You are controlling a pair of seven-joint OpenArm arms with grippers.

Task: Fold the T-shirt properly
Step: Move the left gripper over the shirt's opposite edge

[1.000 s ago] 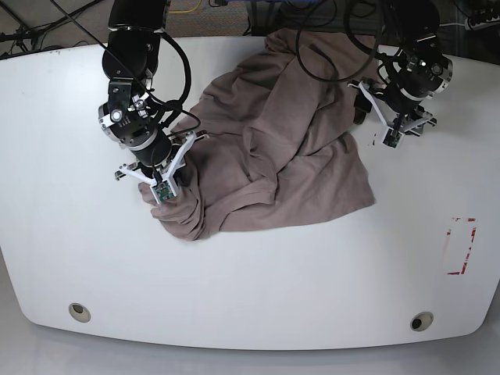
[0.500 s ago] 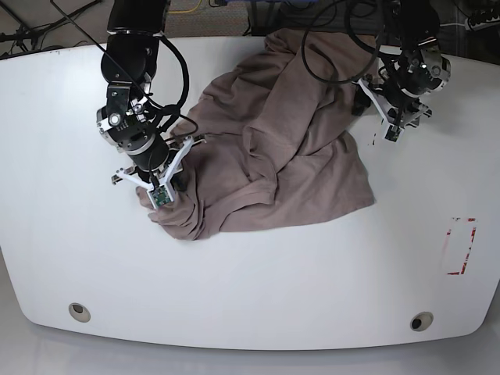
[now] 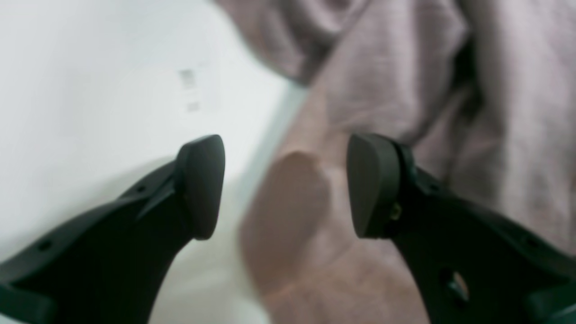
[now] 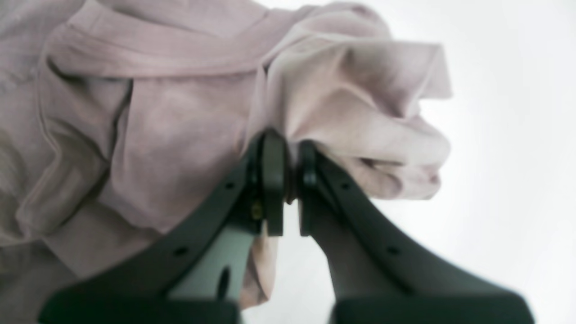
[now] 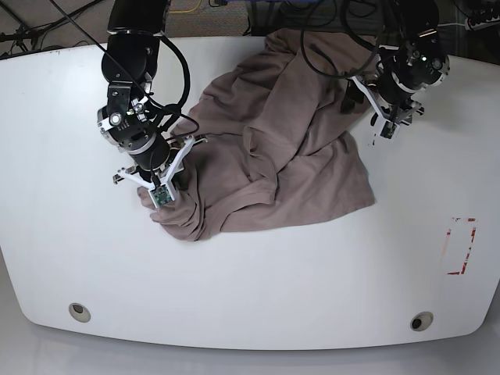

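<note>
T-shirt [image 5: 281,148] crumpled on white table [image 5: 250,289], spread from far edge toward centre, no print, many folds. Right gripper [image 4: 288,180] clamped on bunched fabric fold at shirt's corner, base-view left; pads nearly touching w/ cloth pinched between. Left gripper [image 3: 283,184] w/ jaws spread wide, nothing between pads, hovering at shirt's edge near far side, base-view right; one finger over bare table, other over cloth. Wrist views blurry.
</note>
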